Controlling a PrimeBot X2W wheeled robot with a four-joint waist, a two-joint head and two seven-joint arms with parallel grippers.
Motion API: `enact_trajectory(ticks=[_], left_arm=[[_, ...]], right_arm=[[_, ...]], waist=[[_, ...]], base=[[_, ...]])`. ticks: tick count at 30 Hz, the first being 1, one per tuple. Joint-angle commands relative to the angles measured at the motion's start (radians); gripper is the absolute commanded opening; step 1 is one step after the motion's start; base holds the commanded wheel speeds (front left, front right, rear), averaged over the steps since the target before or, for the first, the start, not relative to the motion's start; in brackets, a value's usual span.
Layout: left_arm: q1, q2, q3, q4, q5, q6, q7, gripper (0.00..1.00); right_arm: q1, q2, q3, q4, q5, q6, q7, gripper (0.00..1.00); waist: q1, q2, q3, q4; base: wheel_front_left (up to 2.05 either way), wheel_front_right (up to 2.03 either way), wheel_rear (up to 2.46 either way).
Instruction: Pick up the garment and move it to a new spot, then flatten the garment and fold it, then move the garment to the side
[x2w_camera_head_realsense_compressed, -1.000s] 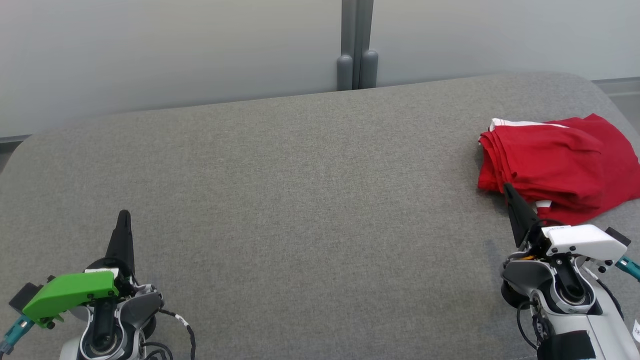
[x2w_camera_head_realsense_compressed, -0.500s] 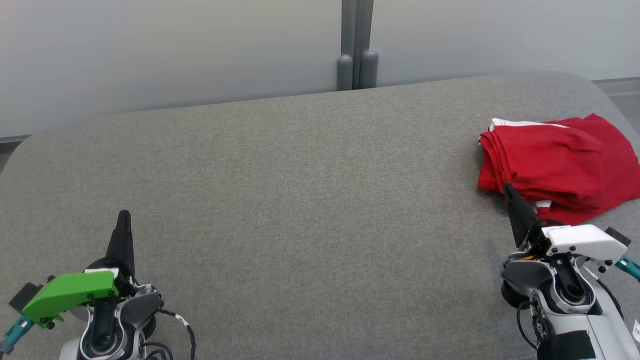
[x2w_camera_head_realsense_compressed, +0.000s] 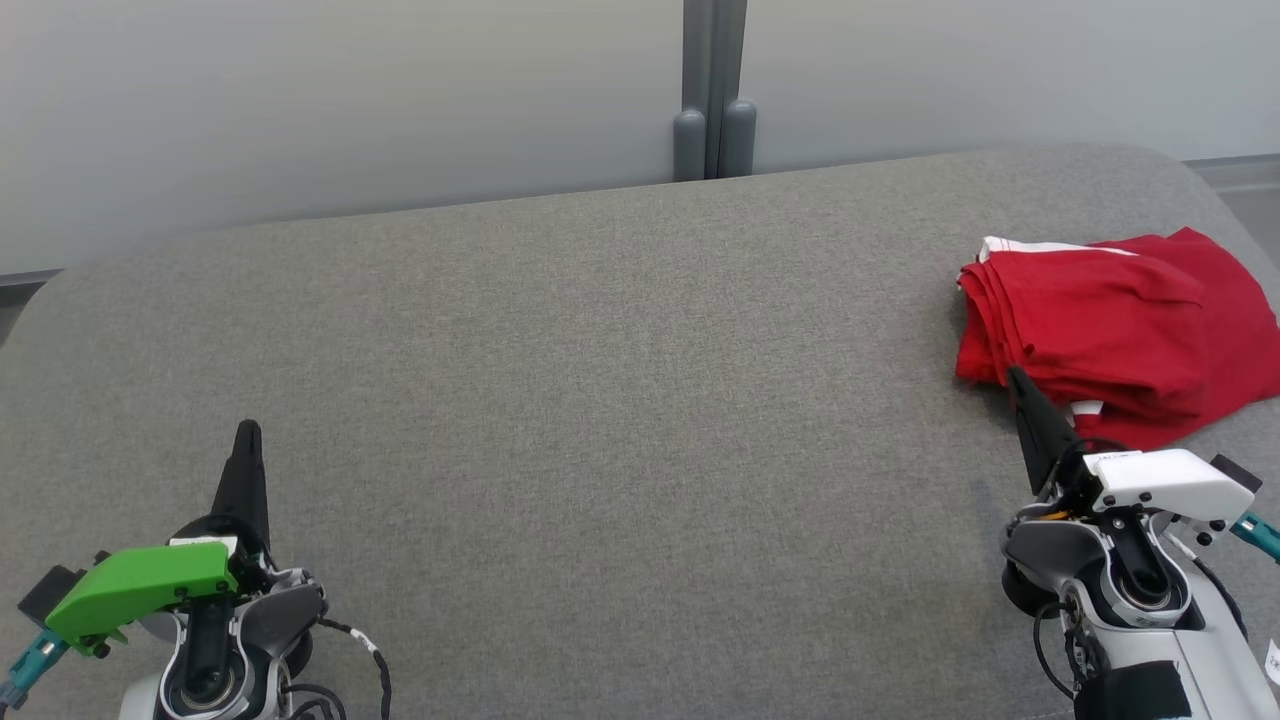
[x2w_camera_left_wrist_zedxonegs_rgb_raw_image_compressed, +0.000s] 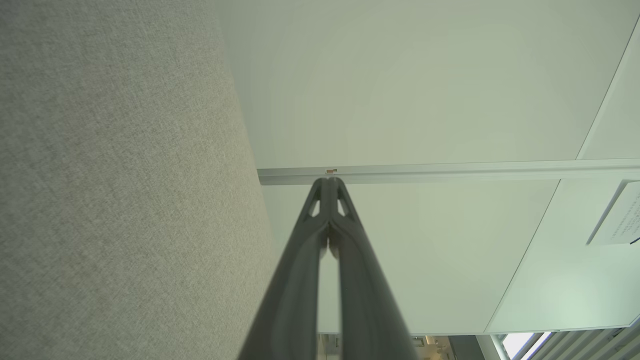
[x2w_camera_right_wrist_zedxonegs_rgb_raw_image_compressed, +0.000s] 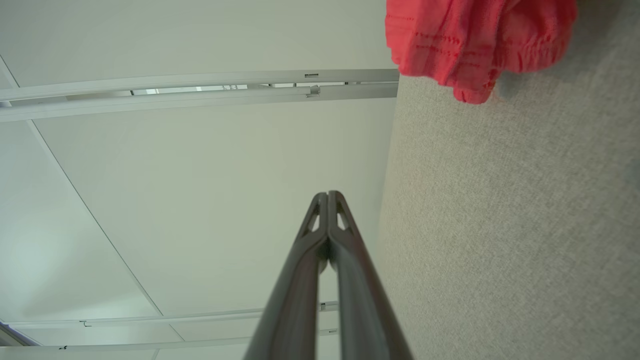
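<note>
Red garment (x2w_camera_head_realsense_compressed: 1110, 340) lies bundled in rough folds at the right edge of the head view, on the grey fabric tabletop (x2w_camera_head_realsense_compressed: 620, 400), partly cut off by the frame. Its long axis runs roughly left to right, with the stacked fold edges facing frame left and a white band (x2w_camera_head_realsense_compressed: 1050, 247) along the upper left edge. A small white tag (x2w_camera_head_realsense_compressed: 1088, 408) at the lower edge is too small to read. Right gripper (x2w_camera_head_realsense_compressed: 1018, 380), lower right, has its fingers pressed together and holds nothing; its tip overlaps the garment's lower left corner, but the right wrist view shows the cloth (x2w_camera_right_wrist_zedxonegs_rgb_raw_image_compressed: 475, 45) apart from the tips (x2w_camera_right_wrist_zedxonegs_rgb_raw_image_compressed: 328, 196). Left gripper (x2w_camera_head_realsense_compressed: 247, 435), lower left, is likewise closed and empty, well apart from the garment. In the left wrist view, a wall notice (x2w_camera_left_wrist_zedxonegs_rgb_raw_image_compressed: 617, 215) at frame right is illegible.
</note>
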Motion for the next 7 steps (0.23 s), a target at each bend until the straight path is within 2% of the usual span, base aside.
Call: enact_trajectory(ticks=[1, 7], left_arm=[[-0.013, 0.001, 0.003, 0.000, -0.011, -0.005, 0.004, 0.00], [-0.013, 0.001, 0.003, 0.000, -0.011, -0.005, 0.004, 0.00]], right_arm=[[-0.003, -0.002, -0.002, 0.001, -0.002, 0.000, 0.005, 0.00], [-0.003, -0.002, -0.002, 0.000, -0.002, 0.000, 0.005, 0.00]], waist=[[0.0000, 0.0000, 0.000, 0.000], [0.0000, 0.0000, 0.000, 0.000]], base=[[0.00, 0.00, 0.00], [0.00, 0.00, 0.00]])
